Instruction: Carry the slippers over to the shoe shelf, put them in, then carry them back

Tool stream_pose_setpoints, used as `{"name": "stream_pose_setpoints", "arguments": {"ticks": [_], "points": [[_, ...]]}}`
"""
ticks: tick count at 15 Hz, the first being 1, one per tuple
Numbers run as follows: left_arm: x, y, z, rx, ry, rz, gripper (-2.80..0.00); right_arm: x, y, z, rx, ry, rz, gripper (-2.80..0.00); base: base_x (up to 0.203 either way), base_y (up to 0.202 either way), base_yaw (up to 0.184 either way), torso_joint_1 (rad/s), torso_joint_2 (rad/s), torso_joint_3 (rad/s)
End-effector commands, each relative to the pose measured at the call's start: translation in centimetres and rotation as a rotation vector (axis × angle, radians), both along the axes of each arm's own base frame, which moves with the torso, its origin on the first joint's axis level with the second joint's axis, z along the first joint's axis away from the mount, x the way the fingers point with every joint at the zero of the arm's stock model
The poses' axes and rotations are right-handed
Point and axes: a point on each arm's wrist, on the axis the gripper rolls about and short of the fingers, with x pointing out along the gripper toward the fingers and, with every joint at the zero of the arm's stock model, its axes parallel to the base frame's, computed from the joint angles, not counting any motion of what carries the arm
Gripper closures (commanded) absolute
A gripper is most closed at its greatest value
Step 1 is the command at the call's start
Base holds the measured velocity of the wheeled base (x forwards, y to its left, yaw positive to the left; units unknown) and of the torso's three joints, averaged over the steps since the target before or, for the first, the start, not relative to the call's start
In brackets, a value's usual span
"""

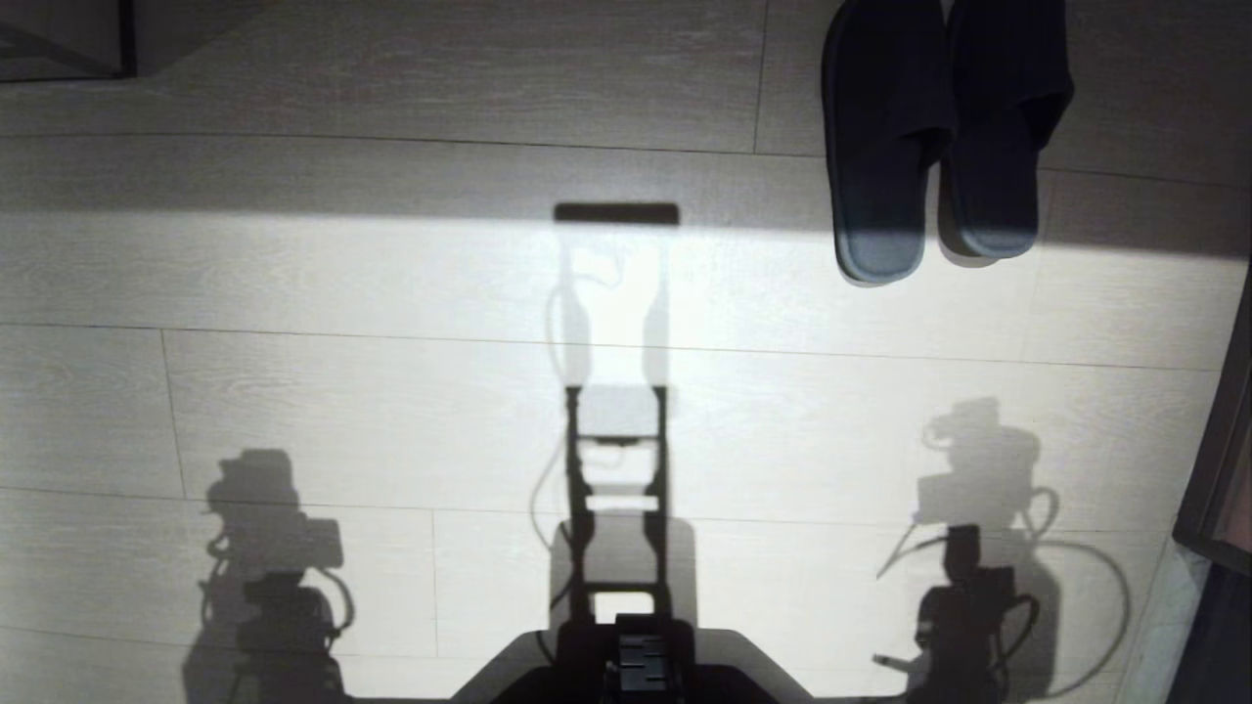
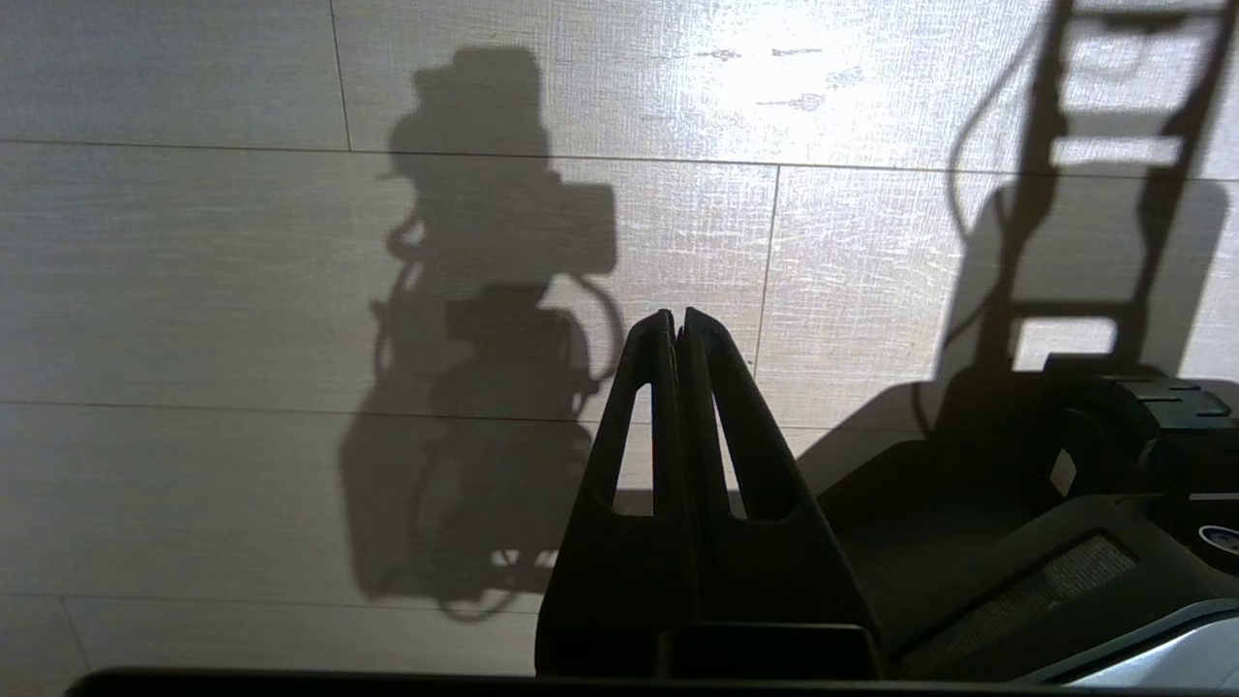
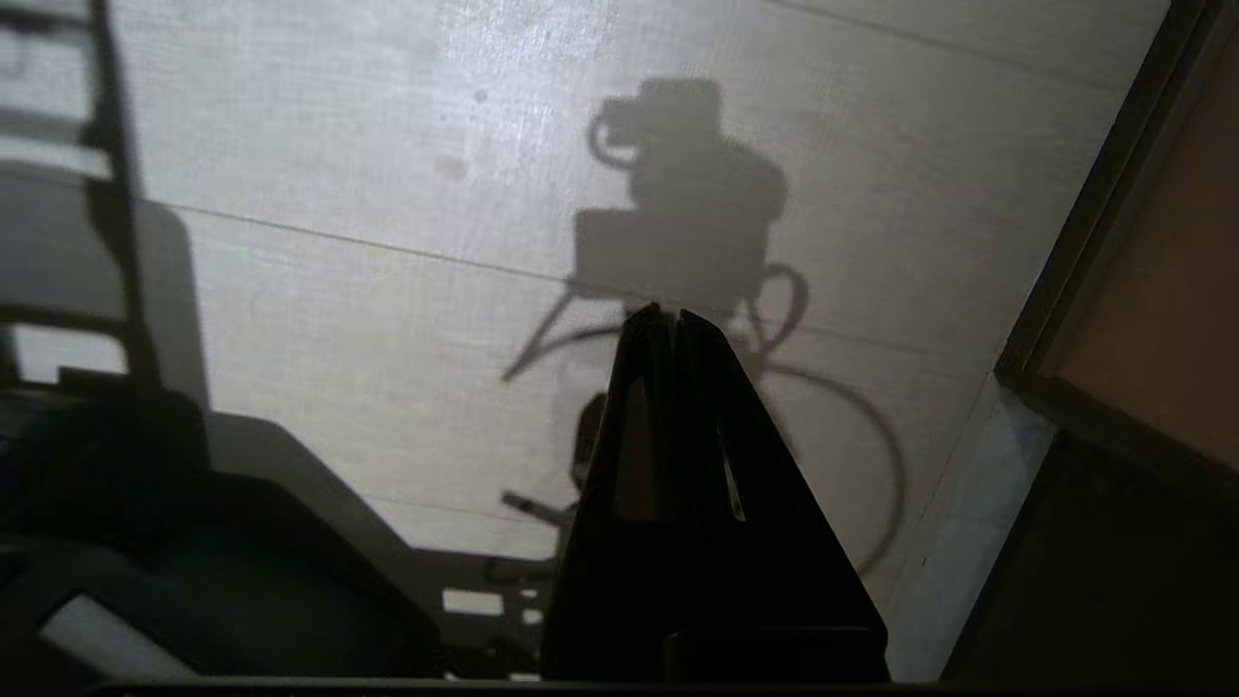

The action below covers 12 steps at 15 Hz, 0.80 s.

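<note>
no readable writing on the slippers [image 1: 934,137] or floor [image 1: 391,391].

text: no writing, label, brand or number is showing readably | views: head, left wrist, right wrist | signs: none

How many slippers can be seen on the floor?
2. Both slippers lie side by side on the floor at the head view's upper right: one on the left, the other on the right, toes partly cut off.
</note>
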Motion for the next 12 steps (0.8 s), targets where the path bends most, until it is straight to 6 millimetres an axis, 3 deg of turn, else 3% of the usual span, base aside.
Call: {"name": "stream_pose_setpoints", "arguments": {"ticks": [1,4,12], "points": [[0.0,0.0,0.0,0.000,-0.001,0.000,0.00,-1.4,0.1,-1.9,0.018,-0.051,0.026,0.00,0.000,0.000,0.000,0.000,0.00,0.000],[0.0,0.0,0.0,0.000,-0.001,0.000,0.00,-1.8,0.1,-3.8,0.070,0.048,0.066,0.00,0.000,0.000,0.000,0.000,0.00,0.000],[0.0,0.0,0.0,0.000,-0.001,0.000,0.00,-1.8,0.1,-3.9,0.103,0.050,0.064,0.00,0.000,0.000,0.000,0.000,0.00,0.000]]}}
